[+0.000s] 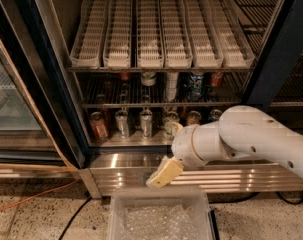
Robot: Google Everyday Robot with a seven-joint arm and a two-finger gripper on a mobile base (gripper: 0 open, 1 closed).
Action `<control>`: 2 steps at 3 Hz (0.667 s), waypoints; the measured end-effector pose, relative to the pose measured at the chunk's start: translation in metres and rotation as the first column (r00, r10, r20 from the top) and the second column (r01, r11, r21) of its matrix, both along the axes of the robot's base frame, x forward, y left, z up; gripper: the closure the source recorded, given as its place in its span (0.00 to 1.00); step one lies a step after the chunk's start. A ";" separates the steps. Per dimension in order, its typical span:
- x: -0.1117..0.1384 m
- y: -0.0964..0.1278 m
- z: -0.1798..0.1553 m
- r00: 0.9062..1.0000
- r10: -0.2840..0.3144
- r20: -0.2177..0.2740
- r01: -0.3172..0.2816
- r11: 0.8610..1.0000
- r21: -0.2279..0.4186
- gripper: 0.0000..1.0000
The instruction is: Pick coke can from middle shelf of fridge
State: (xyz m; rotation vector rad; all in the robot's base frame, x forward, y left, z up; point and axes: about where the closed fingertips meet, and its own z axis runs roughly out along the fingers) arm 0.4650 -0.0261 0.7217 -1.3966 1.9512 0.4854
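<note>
The fridge stands open, with a ribbed steel base panel. The middle shelf is a dark wire rack under the white slotted lanes. It holds several cans. A small red one, the coke can, is at its right end, next to a blue-and-white can. Another reddish can shows at the back left. My gripper hangs in front of the base panel, below both can shelves and left of the coke can. It holds nothing that I can see. My white arm covers the lower right.
The lowest shelf holds a dull orange-brown can and several silver cans. A clear plastic bin sits on the floor right under the gripper. The glass door stands open at the left. An orange cable lies on the floor.
</note>
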 end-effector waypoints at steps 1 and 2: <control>0.025 0.020 -0.012 1.000 0.009 0.022 -0.011 0.997 0.077 0.00; 0.025 0.020 -0.012 1.000 0.009 0.022 -0.011 0.997 0.077 0.00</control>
